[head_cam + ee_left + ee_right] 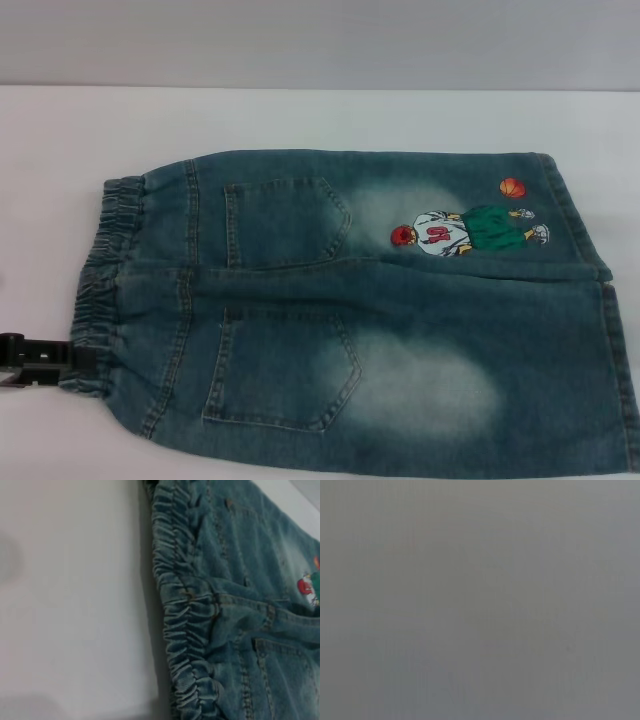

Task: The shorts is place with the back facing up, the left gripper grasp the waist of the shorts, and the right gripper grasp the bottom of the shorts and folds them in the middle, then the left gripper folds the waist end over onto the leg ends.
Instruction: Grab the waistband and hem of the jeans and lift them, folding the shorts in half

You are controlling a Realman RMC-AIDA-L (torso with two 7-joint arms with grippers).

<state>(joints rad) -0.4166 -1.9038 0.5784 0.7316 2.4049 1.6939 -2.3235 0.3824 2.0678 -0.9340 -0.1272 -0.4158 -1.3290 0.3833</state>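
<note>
Shorts (pixel 380 320) of faded blue-green denim lie flat, back side up, on the white table (pixel 300 115), and every place below is given from them. At their ruffled waist (pixel 100 280), by the corner nearest the robot, the left gripper (pixel 72 362) reaches in from the table's left edge; its slim black fingers (pixel 45 352) slant down toward the cloth and their tips meet the gathered band, but I cannot tell whether they are pinched on it or merely against it. The left wrist view looks along that same elastic band (pixel 185 610), bunched in tight folds, with bare table beside it. Just past the waist sit two patch back pockets (pixel 285 222), one on each half of the seat, each with a pale bleached patch beyond it. Farther along, near the far leg's straight hem (pixel 575 215), is the embroidered basketball player (pixel 465 230) with an orange ball (pixel 512 187) just beside him. The right gripper does not show anywhere; its wrist view is a blank grey field.
</note>
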